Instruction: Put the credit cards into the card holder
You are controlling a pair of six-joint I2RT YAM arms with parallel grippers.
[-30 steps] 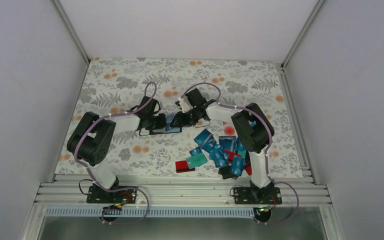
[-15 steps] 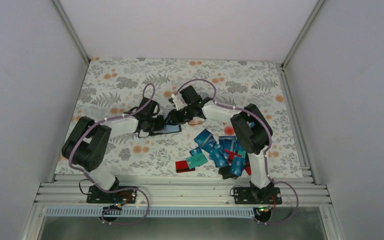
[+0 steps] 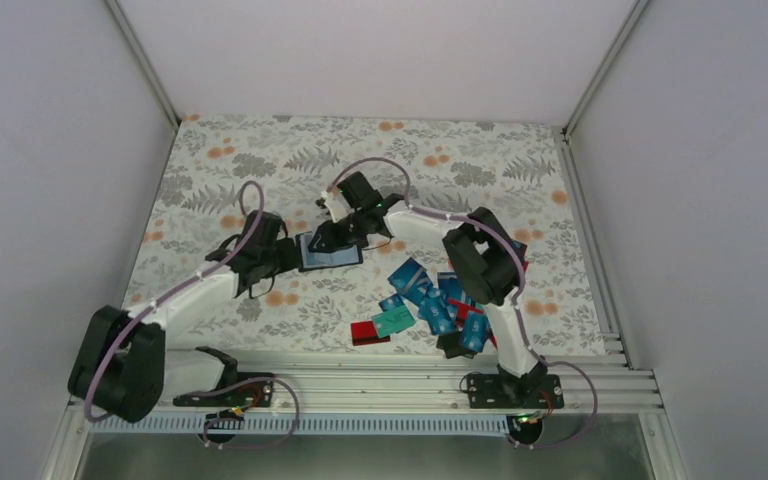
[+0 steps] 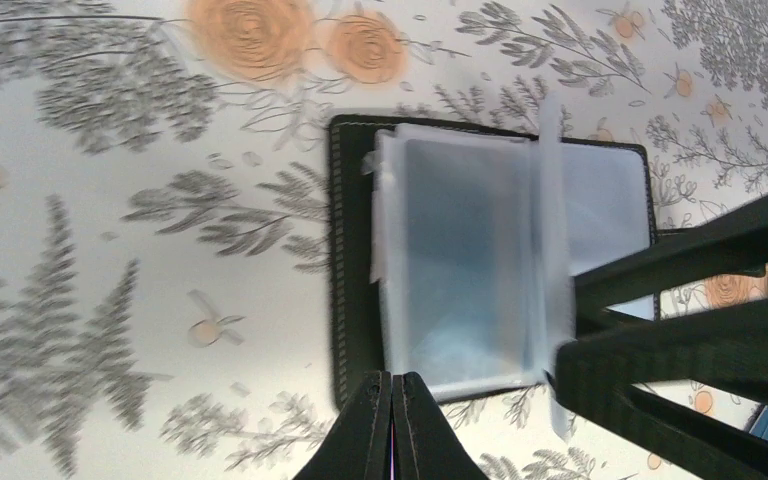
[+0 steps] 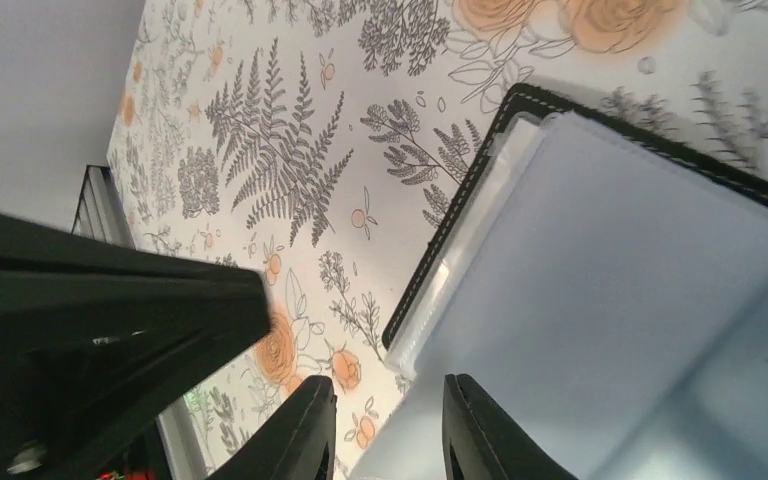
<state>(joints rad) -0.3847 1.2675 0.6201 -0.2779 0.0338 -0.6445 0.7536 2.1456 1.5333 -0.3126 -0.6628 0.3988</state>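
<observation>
The card holder [image 3: 332, 252] lies open on the floral cloth, a black case with grey-blue clear sleeves [image 4: 460, 260] [image 5: 600, 270]. One sleeve leaf [image 4: 550, 240] stands up from it. My right gripper [image 3: 328, 234] [image 5: 385, 410] hovers over the holder's far-left part with its jaws apart, and a sleeve leaf runs between its fingers [image 4: 660, 300]. My left gripper [image 3: 282, 254] [image 4: 392, 385] is shut and empty, its tips at the holder's left edge. The credit cards [image 3: 438, 300], mostly blue, lie heaped to the right, with a red one [image 3: 364, 333] and a teal one [image 3: 393, 320] nearer.
A black card [image 3: 452, 345] lies at the heap's near side, by the right arm's base [image 3: 510, 385]. The aluminium rail [image 3: 360, 385] runs along the near edge. White walls close in the cloth on the left, right and far sides.
The left arm has swung out to the left and pulled its shut gripper back to the holder's left edge. The right gripper has moved left over the holder.
</observation>
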